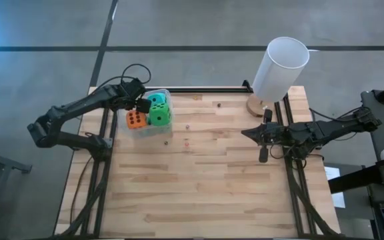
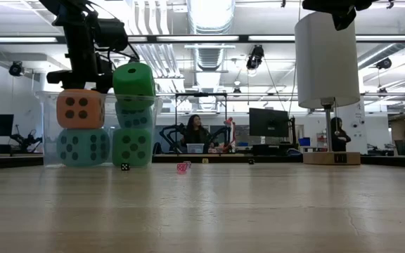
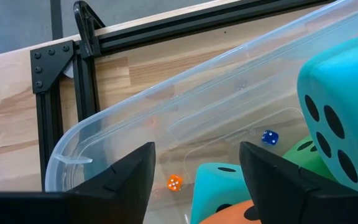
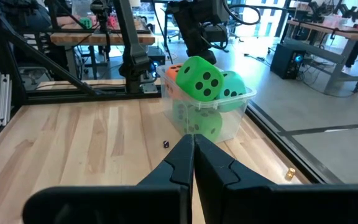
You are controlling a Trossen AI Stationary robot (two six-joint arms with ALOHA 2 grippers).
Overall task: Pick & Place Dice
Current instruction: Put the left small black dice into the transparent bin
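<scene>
Left end effector point(image 1: 141, 105): fingers point(image 3: 123, 174) parted, empty, poised over the clear tub point(image 1: 166, 127).
Tub, at the desk's point(image 1: 212, 187) far left, holds the stacked dice: orange die point(image 1: 136, 120), teal dice point(image 1: 156, 100), green dice point(image 1: 160, 116). Right end effector point(image 1: 246, 133): fingers closed, empty, above the desk's right side near the white cylinder point(image 1: 280, 67).
</scene>
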